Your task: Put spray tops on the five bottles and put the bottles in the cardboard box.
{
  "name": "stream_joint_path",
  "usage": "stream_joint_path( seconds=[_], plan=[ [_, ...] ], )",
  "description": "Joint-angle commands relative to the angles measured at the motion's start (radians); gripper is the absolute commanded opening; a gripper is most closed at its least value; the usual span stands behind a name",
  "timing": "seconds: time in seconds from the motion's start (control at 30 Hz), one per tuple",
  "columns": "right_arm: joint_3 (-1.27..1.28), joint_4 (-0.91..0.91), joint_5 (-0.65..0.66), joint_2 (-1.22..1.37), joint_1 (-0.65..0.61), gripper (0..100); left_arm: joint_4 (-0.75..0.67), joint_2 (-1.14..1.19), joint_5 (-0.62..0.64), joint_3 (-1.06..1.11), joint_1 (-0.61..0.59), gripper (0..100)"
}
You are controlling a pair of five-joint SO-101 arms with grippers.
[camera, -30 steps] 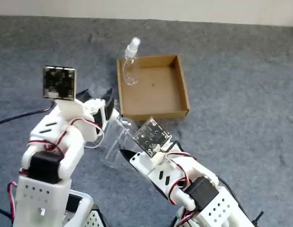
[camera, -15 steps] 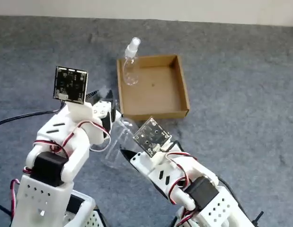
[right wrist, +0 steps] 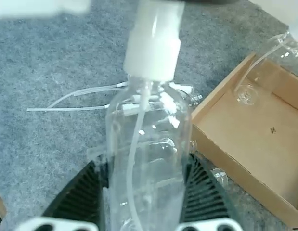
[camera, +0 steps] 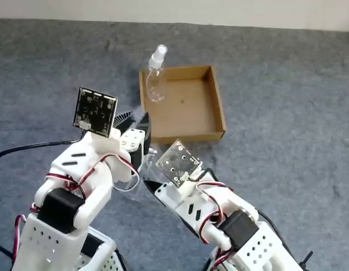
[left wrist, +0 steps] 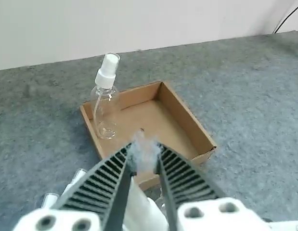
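My right gripper (right wrist: 149, 175) is shut on a clear bottle (right wrist: 149, 139) and holds it upright above the grey carpet in front of the cardboard box (camera: 182, 137). A white spray top (right wrist: 153, 43) sits on the bottle's neck with its tube hanging inside. From above, my left gripper (left wrist: 145, 156) is shut near that spray top (left wrist: 144, 150). In the high view the left gripper (camera: 136, 119) hangs over the bottle near the box's front left corner. Another bottle (camera: 155, 79) with its spray top on leans in the box's far left corner.
Loose spray tops with long thin tubes (right wrist: 76, 98) lie on the carpet beside the held bottle. The box floor (left wrist: 149, 120) beyond the leaning bottle (left wrist: 105, 101) is bare. A black cable (camera: 27, 145) runs off to the left.
My left arm has swung right and slightly back, bringing its gripper over the bottle held by the right gripper. The right arm has barely moved.
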Motion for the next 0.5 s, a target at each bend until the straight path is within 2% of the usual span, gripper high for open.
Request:
stream_joint_path(
  seconds=[0.0,0.2,0.3,0.37,0.47],
  plan=[
    [-0.016,-0.030,0.006,-0.019,0.015,0.3,0.029,0.004,0.006,0.005,0.025,2],
    [-0.021,-0.042,0.005,-0.019,0.015,0.3,0.066,-0.173,0.002,-0.012,-0.062,2],
    [-0.013,-0.084,0.005,-0.019,0.015,0.3,0.068,-0.277,-0.081,-0.005,-0.101,2],
    [-0.016,-0.084,0.005,-0.019,0.016,0.3,0.087,-0.335,-0.089,-0.007,-0.157,2],
    [-0.018,-0.081,0.005,-0.019,0.016,0.3,0.123,-0.400,-0.086,-0.005,-0.231,8]
  ],
)
